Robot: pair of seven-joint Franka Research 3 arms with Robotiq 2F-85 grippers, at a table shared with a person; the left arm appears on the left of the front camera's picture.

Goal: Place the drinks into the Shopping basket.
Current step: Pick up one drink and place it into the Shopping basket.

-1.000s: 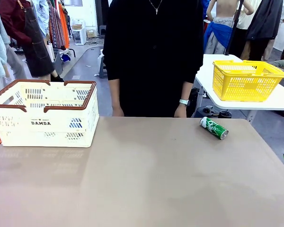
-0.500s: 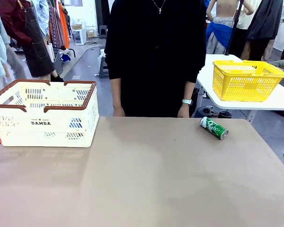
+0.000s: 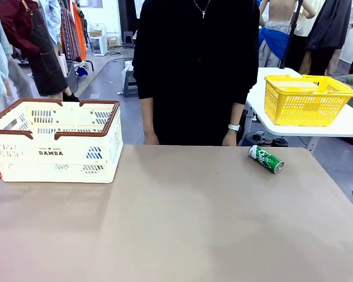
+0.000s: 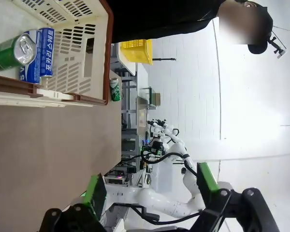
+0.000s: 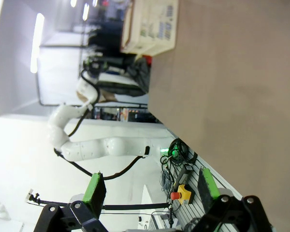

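Only the person in black [image 3: 194, 70] shifts slightly; my left claw [image 4: 152, 188] and right claw [image 5: 151, 187] hang apart, empty. One green silver-ended drink can [image 3: 266, 159] lies on the tan surface [image 3: 182, 223], well apart from the cream-white perforated plastic basket [image 3: 53, 154]; next, I judge, my right arm must reach and grip its side

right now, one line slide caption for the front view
A green can lies on its side at the right of the table, the cream Shopping basket stands at the left, a person stands behind.
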